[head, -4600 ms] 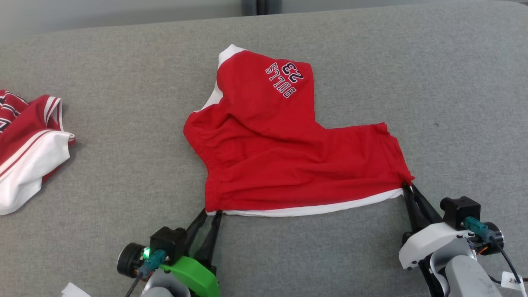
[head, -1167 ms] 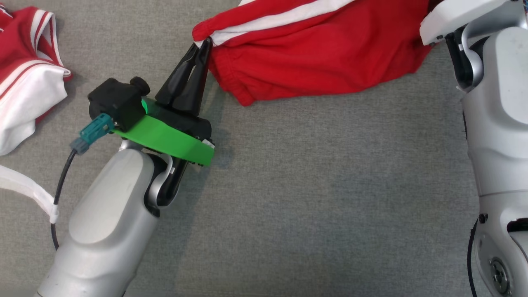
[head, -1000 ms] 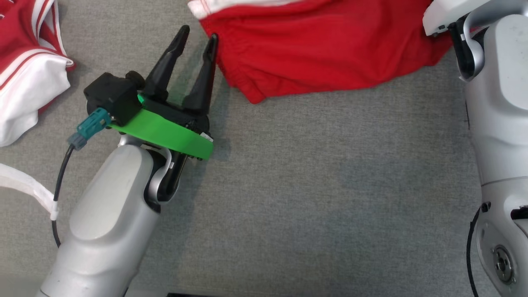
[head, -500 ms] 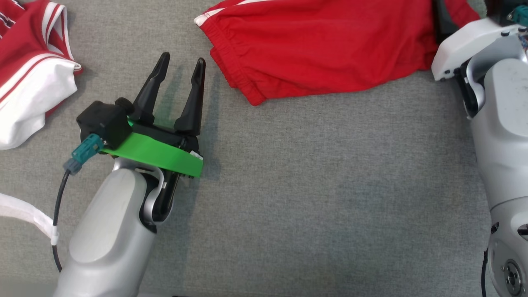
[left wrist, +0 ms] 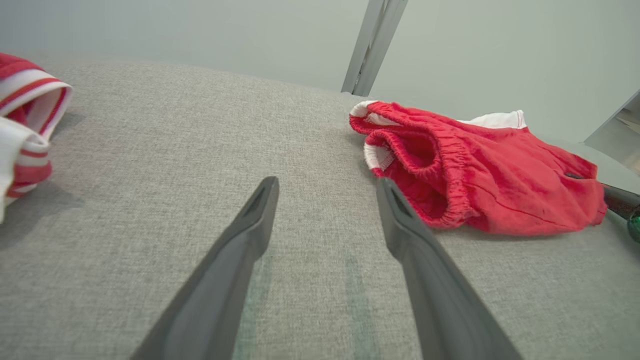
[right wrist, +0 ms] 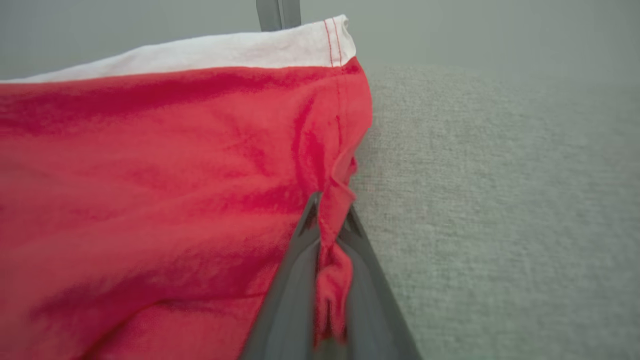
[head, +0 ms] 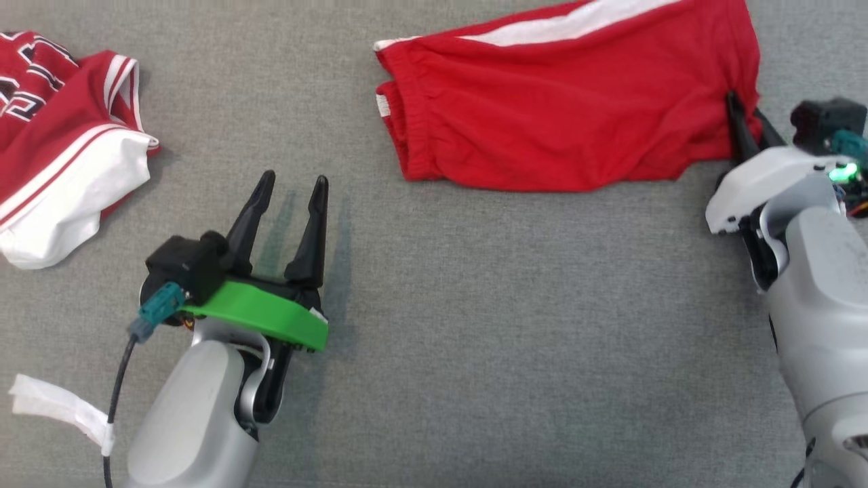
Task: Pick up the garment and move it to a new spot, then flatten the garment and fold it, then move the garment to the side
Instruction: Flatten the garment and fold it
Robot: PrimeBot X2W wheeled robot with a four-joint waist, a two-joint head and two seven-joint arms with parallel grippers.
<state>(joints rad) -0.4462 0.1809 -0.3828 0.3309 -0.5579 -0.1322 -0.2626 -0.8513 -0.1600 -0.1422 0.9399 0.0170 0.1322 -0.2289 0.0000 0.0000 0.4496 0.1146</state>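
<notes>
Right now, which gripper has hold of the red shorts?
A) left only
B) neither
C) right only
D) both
C: the right gripper is pinched shut on an edge of the red shorts, while the left gripper stands open, apart from them.

Left gripper [head: 295, 177] spread wide, pointing forward; right gripper [head: 740, 112] clamped closed

Two garments (shorts [head: 563, 122], jersey [head: 61, 149]), two pincers, left pincer [head: 296, 177], right pincer [head: 741, 108]
</notes>
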